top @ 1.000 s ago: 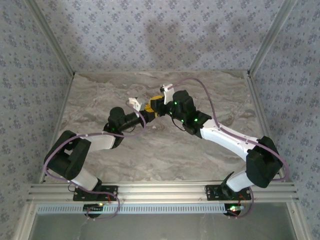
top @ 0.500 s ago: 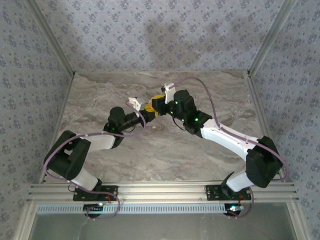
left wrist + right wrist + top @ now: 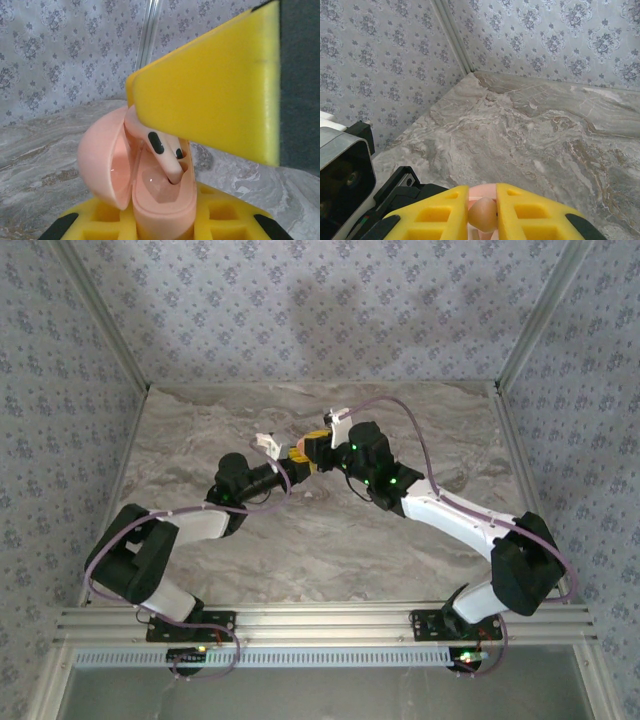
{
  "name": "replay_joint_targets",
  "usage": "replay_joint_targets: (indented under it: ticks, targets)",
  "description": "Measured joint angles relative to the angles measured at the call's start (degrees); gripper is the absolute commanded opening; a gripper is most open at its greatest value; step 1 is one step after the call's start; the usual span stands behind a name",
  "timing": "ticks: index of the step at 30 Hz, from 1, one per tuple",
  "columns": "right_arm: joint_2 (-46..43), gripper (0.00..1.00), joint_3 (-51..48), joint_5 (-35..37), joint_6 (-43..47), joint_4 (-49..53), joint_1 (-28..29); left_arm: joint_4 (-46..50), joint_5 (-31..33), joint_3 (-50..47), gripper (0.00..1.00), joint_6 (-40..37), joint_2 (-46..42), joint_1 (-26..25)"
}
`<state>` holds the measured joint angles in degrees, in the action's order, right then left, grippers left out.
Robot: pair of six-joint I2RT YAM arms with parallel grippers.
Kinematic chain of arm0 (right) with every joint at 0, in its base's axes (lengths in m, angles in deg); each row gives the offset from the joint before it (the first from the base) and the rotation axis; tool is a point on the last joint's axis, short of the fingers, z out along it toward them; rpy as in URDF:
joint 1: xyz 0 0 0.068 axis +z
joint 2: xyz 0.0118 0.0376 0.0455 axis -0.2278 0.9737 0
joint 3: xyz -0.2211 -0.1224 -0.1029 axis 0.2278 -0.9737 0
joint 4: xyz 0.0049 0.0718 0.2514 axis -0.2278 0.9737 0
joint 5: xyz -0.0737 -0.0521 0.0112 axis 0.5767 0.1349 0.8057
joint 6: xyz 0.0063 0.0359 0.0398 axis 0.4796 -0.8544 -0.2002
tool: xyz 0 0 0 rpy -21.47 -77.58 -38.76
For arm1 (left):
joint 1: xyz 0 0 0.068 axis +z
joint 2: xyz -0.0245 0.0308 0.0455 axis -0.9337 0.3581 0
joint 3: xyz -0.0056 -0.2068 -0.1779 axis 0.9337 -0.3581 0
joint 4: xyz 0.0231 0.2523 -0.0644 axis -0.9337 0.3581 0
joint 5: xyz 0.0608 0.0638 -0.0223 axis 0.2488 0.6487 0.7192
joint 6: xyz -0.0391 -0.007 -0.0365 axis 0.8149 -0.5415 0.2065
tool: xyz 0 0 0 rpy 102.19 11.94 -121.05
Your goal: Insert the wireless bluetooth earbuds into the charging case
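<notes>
Earbud [image 3: 167,155]: peach, stem tip inside a well of the open charging case [image 3: 160,202]; seating looks incomplete. Long axis runs approx. along well depth, w/ slight tilt toward the lid [image 3: 102,160], which is swung open to one side. Right claw [image 3: 482,212] is clamped on the earbud head, facing the case mouth. Left claw [image 3: 160,227] is clamped on the case base, opposite. Both meet over mid-table [image 3: 530,135]. Est. next move: right claw opens, releasing the earbud.

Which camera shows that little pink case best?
Left wrist view: the charging case is close up and open, an earbud in its mouth. From above it is a pinkish speck; the right wrist view catches a pink sliver.
</notes>
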<state>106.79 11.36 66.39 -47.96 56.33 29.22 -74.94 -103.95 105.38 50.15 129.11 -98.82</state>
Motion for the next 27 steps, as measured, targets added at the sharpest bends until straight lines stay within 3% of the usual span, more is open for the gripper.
replay_joint_targets:
  ticks: [5, 10, 16, 27]
  targets:
    - [-1.01, 0.26, -0.87, -0.42, 0.44, 0.46, 0.02, 2.38, 0.63, 0.0, 0.01, -0.63, -1.27, 0.07]
    - [-1.2, 0.41, -0.9, -1.03, 0.85, 0.74, 0.02, 3.23, 0.81, 0.0, 0.02, -1.07, -1.92, 0.07]
    - [-1.36, 0.53, -0.72, -2.47, 1.14, 2.56, -0.04, 4.72, 0.76, 0.33, 0.02, -2.47, -2.21, 0.07]
    - [-4.26, 0.57, 0.85, -10.78, 0.81, 6.05, -2.64, 8.37, 0.59, 0.83, 0.03, -6.4, -3.08, 0.07]
